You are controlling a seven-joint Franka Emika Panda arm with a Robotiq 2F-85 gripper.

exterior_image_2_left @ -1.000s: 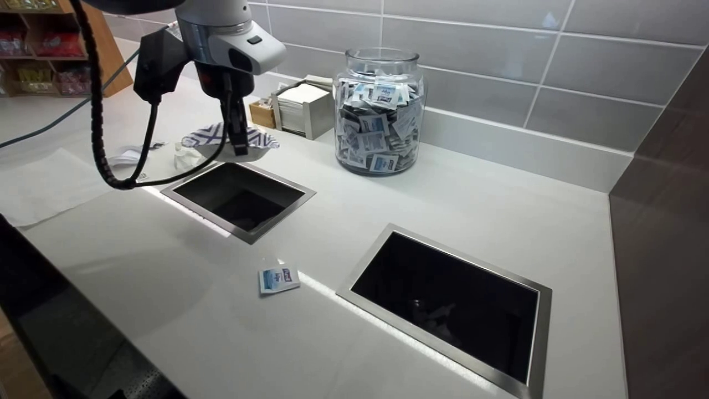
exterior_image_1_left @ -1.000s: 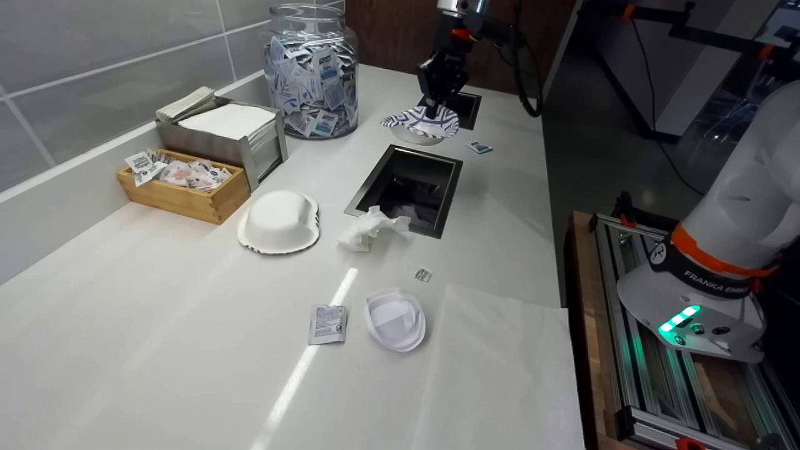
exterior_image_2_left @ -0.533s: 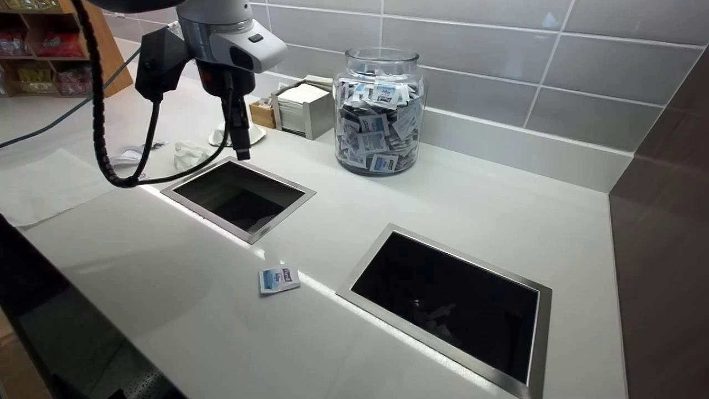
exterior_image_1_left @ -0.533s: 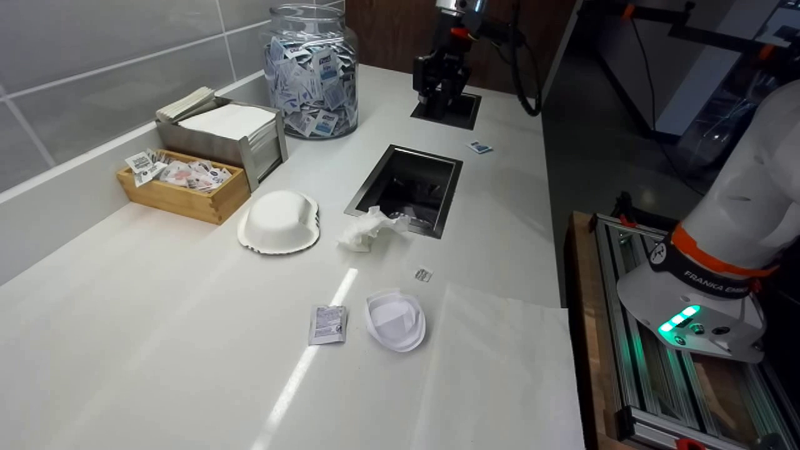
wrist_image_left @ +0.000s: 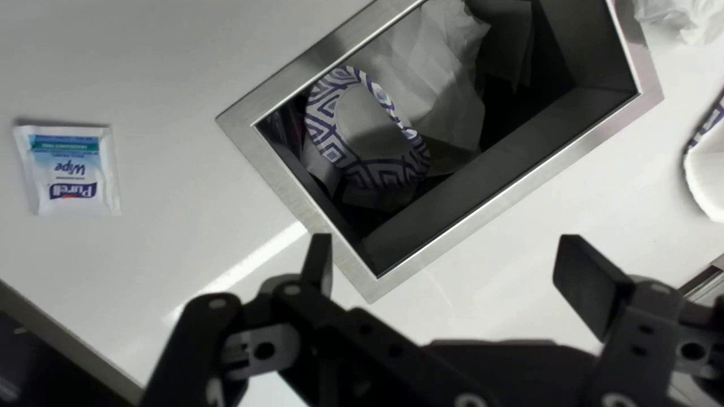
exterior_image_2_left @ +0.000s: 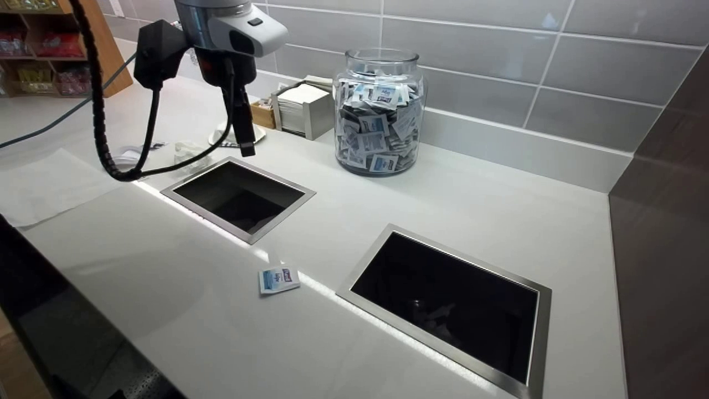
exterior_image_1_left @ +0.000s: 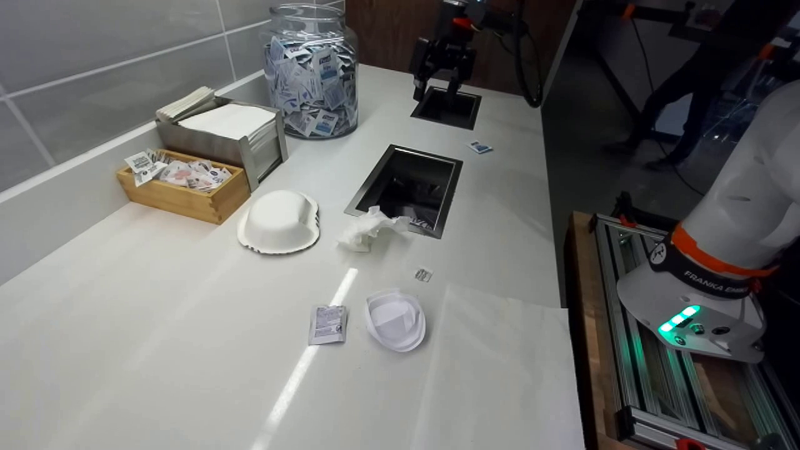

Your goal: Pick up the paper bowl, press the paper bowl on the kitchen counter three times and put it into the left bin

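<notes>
The paper bowl (wrist_image_left: pixel 365 118), with a purple-patterned rim, lies tilted inside the left bin (wrist_image_left: pixel 294 194), among crumpled white paper, as the wrist view shows. My gripper (wrist_image_left: pixel 447 260) is wide open, nothing between its fingers. A corner of the bin's metal frame shows below and between the fingertips. In an exterior view the gripper (exterior_image_2_left: pixel 247 149) hangs above the back edge of the left bin (exterior_image_2_left: pixel 279 216), clear of the kitchen counter (exterior_image_2_left: pixel 498 194). From an exterior view the open gripper (exterior_image_1_left: pixel 435 94) also appears raised over the counter (exterior_image_1_left: pixel 512 219).
A bigger white upturned bowl (exterior_image_1_left: pixel 279 222), a crumpled tissue (exterior_image_1_left: pixel 372 228) and a plastic lid (exterior_image_1_left: pixel 395 320) lie near the bin. Along the wall stand a glass jar (exterior_image_1_left: pixel 312 81), a napkin holder (exterior_image_1_left: pixel 231 131) and a wooden box (exterior_image_1_left: pixel 187 197). A wipe packet (exterior_image_2_left: pixel 278 280) lies between the bins.
A second ago my gripper was shut on the patterned bowl above the left bin. It has let go, the bowl has dropped in, and the gripper has opened wide and risen slightly.
</notes>
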